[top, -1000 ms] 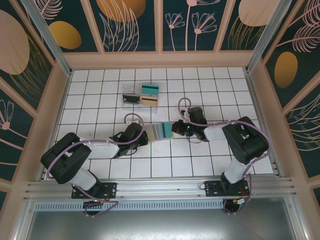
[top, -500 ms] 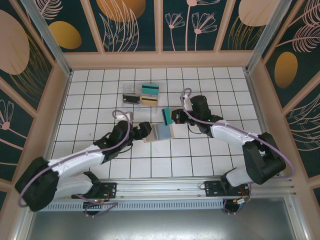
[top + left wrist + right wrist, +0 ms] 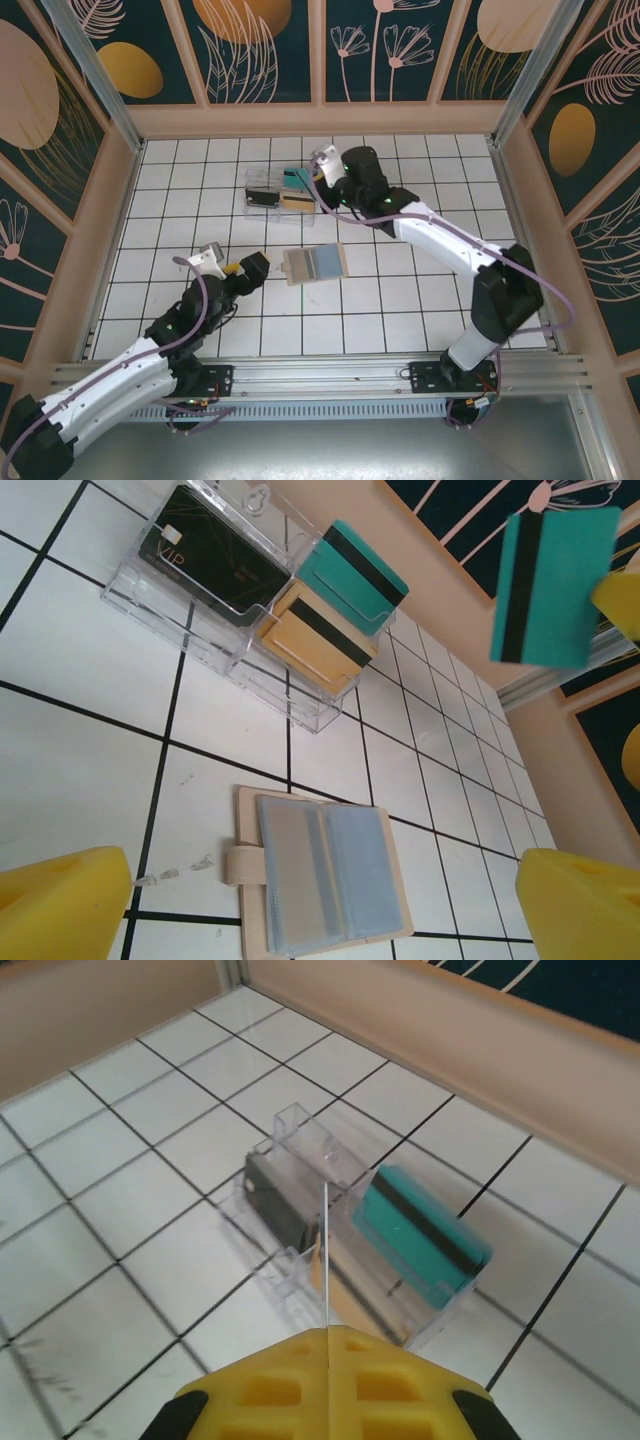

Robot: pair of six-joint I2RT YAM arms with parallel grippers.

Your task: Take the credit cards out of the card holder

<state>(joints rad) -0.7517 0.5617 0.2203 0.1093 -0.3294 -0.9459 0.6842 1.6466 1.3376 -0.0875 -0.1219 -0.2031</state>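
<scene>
L arm: low, reaching fwd, lower left of top view; left gripper (image 3: pixel 246 268) fingers spread wide, empty.
R arm: stretched to upper centre; right gripper (image 3: pixel 328 1345) pinched on teal credit card (image 3: pixel 555 585), held upright above clear tray (image 3: pixel 248 185).
Item: card holder (image 3: pixel 314 265), mid-frame, open flat, grey-blue pockets, tan rim.

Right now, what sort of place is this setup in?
Probably a staged robot test booth rather than a real room: a white tiled tabletop boxed in by leaf-patterned wall panels, with robot arms bolted to an aluminium rail at its near edge.
</scene>
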